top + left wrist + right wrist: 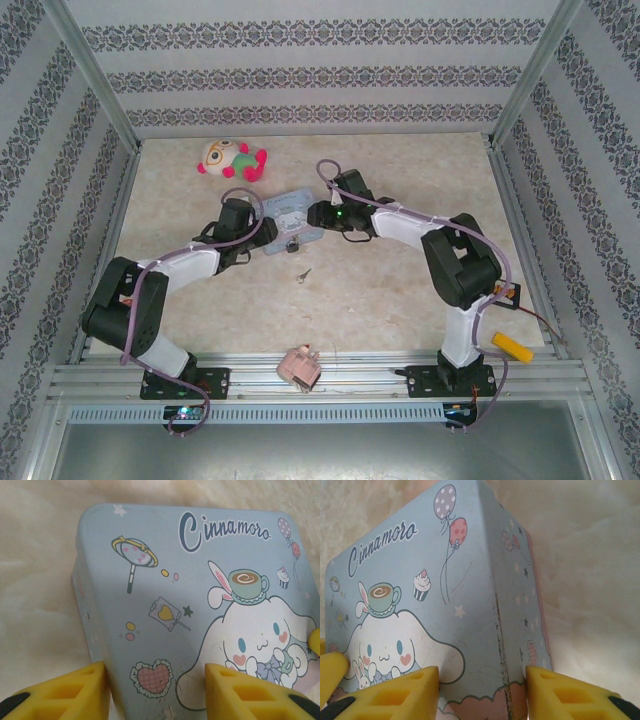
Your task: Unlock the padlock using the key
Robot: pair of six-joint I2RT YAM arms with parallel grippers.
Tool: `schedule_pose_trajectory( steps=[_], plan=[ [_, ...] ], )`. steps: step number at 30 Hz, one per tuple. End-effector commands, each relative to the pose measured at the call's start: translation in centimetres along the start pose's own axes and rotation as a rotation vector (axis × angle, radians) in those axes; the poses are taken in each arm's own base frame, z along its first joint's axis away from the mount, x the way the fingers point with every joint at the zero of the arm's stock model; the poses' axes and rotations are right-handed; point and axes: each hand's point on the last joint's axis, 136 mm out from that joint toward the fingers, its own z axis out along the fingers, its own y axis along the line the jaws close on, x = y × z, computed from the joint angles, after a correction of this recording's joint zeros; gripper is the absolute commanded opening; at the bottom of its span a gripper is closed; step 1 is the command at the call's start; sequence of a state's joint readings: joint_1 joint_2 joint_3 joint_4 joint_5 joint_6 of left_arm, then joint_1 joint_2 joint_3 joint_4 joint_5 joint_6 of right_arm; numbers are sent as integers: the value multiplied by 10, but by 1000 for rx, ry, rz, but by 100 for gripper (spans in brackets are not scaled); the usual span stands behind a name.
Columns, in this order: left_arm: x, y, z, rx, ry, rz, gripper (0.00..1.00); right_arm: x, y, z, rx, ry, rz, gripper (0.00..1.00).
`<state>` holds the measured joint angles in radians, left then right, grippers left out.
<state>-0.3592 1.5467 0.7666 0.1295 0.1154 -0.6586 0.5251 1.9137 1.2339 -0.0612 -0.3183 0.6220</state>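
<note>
Seems steadying tin (288, 207): left pincer (156, 682), right pincer (482, 682) astride its corners, clamp unclear. Next, likely: shift tin with both pincers.

Light falls evenly and fairly brightly from above. In the top view the pale table (400, 290) shows no glare, and the arms (190, 265) cast only faint, soft shadows beneath them. That picture is a little soft, and the frame posts (95, 75) lean outward toward the corners, as through a wide lens. In the 2 wrist views the blue tin (200, 605) is sharp enough to read its lettering, its side faces slightly dimmer than the lid, while the table behind blurs to a creamy haze.
</note>
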Motion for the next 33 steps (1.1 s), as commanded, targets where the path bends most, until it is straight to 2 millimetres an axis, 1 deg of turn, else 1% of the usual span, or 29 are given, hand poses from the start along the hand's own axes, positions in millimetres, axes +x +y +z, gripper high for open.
schedule_pose_trajectory(
  steps=[1,5,7,10,13,16,21,26,29,33],
  plan=[
    [30,-22,-11,47,78,5,46,23,7,-12,-16,34,33,45],
    [35,-29,-25,40,62,4,44,37,0,-25,12,27,62,43],
    [38,-30,-28,41,55,-7,43,42,-4,-30,31,21,69,43],
    [42,-26,-25,30,52,-12,43,46,-10,-30,55,15,75,43],
    [41,-24,-18,9,55,9,43,46,-12,-22,62,26,74,42],
    [35,-24,-11,-12,40,33,43,41,-11,-13,64,30,67,42],
    [19,-24,0,-53,-3,75,44,27,-13,-1,87,11,48,42],
    [11,-18,14,-81,-8,79,44,18,-15,10,104,16,37,44],
    [6,-15,17,-90,-17,68,45,15,-14,11,104,11,38,45],
    [3,-16,18,-81,-21,65,48,11,-15,9,116,1,29,51]
  ],
)
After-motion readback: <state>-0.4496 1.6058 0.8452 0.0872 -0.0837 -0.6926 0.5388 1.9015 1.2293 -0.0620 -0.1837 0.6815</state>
